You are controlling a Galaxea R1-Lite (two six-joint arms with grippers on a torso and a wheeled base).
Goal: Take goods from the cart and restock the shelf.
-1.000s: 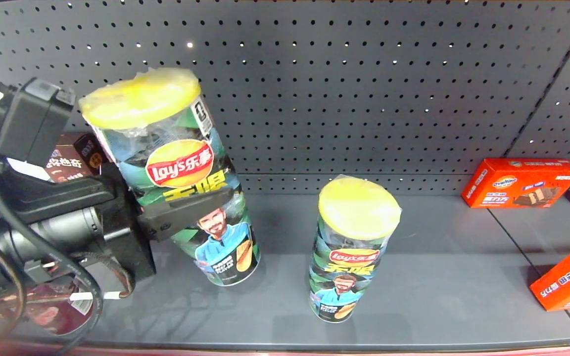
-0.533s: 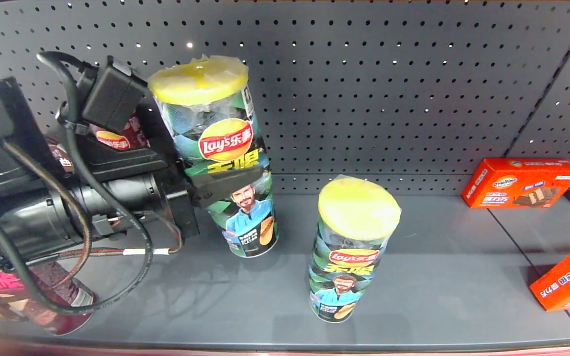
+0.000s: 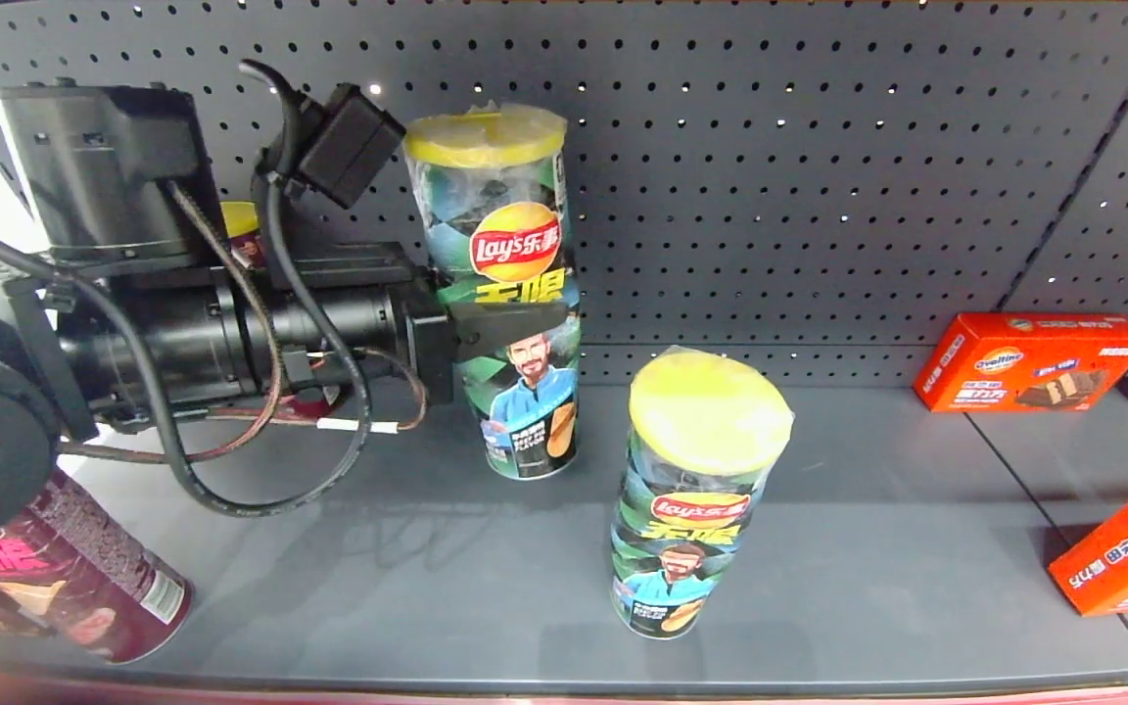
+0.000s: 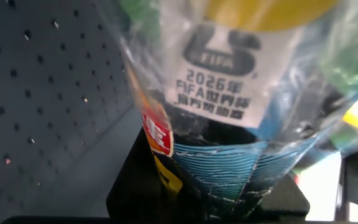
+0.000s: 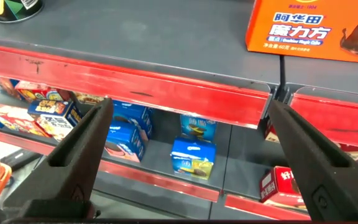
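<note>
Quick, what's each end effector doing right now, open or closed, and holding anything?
Left end effector: closed on the chip can.
Right end effector: open, holding nothing.

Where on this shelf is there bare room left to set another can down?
Bare shelf lies between the standing chip can and the orange boxes. A wider front patch lies between that can and the dark red can. Crowded at the back left, where the left gripper holds a second chip can.
</note>
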